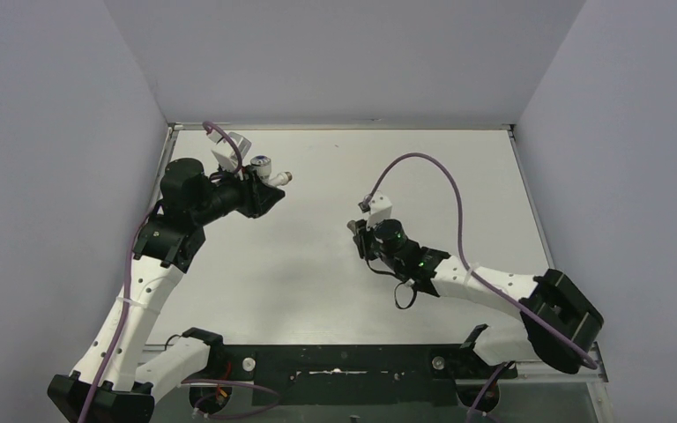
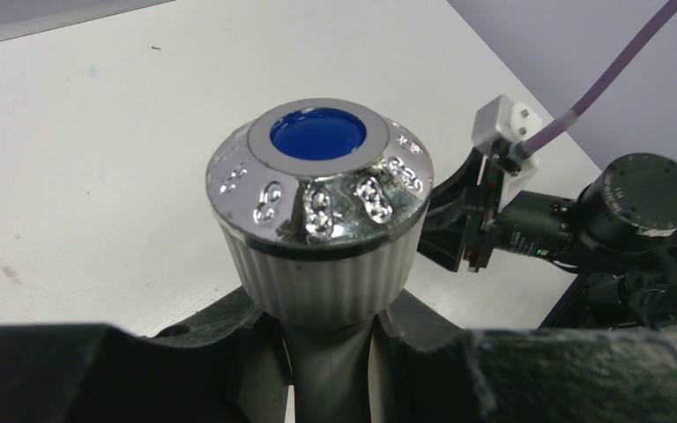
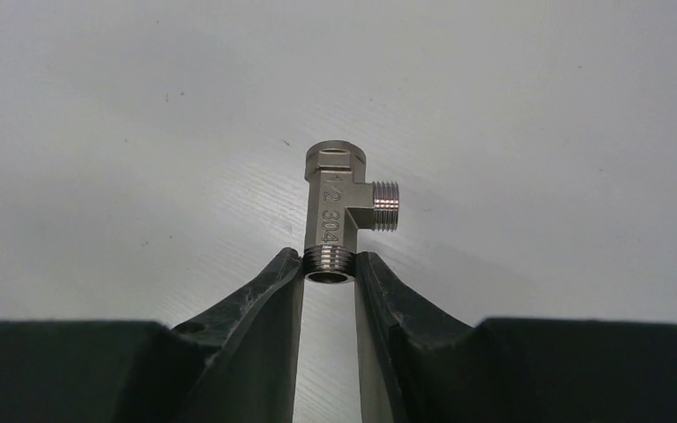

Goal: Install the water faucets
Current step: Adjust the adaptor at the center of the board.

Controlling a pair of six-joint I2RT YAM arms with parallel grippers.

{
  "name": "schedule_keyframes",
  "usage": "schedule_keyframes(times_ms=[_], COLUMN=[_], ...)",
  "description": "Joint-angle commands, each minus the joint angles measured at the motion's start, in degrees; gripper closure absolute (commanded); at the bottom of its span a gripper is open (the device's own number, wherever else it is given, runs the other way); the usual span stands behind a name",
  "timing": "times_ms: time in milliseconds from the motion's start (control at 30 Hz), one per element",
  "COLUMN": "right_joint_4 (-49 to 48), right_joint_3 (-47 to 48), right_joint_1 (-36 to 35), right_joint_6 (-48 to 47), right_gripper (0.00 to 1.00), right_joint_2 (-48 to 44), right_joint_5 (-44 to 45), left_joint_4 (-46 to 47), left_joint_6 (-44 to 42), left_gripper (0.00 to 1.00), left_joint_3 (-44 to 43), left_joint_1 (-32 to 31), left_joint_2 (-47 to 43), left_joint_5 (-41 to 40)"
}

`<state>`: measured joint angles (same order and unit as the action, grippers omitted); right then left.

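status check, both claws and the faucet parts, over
Left claw shut on blue-dot tap. Right claw shut on threaded tee fitting. Parts well apart, not joined; nothing seen between them.

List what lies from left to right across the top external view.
From the left: left arm's black wrist → water faucet, held by the left gripper → threaded fitting, in the right gripper → right arm's black elbow joint.
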<state>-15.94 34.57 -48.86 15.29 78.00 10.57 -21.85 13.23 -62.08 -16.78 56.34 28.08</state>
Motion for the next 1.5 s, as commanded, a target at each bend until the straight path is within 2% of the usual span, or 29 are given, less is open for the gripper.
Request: schedule_keyframes(times_ms=[0, 133, 267, 533, 733, 1000, 1467], right_joint_4=[25.7, 41.0, 56.9, 75.0, 79.5, 83.4, 82.0], right_joint_3=[7.0, 13.6, 22.9, 33.8, 37.2, 39.7, 38.8], right_joint_1=[2.7, 6.2, 7.1, 7.2, 6.9, 5.5, 5.5], right_joint_6=[4.3, 6.3, 7.9, 8.3, 7.0, 5.7, -0.1], right_gripper=[1.00, 1.00, 1.00, 1.00, 1.00, 1.00, 1.00], right_joint_2=[-6.3, -8.7, -5.5, 3.0, 8.0, 12.7, 19.2], right_joint_5=[0.1, -5.2, -7.9, -9.7, -14.7, -16.9, -20.4], left_joint_4=[3.1, 2.6, 2.3, 2.7, 2.2, 1.4, 0.9], left_joint_6=[-1.1, -2.2, -3.2, -3.6, -4.2, -4.6, -4.5], left_gripper=[1.00, 1.00, 1.00, 1.00, 1.00, 1.00, 1.00], left_joint_3=[-0.4, 0.1, 0.9, 3.0, 3.8, 4.1, 3.5], left_joint_1=[0.3, 0.3, 0.3, 0.2, 0.2, 0.3, 0.2], left_joint_2=[-0.5, -0.1, 0.0, -1.0, -1.9, -2.6, -2.2], left_joint_5=[-2.2, -3.4, -4.0, -4.3, -4.6, -4.6, -4.1])
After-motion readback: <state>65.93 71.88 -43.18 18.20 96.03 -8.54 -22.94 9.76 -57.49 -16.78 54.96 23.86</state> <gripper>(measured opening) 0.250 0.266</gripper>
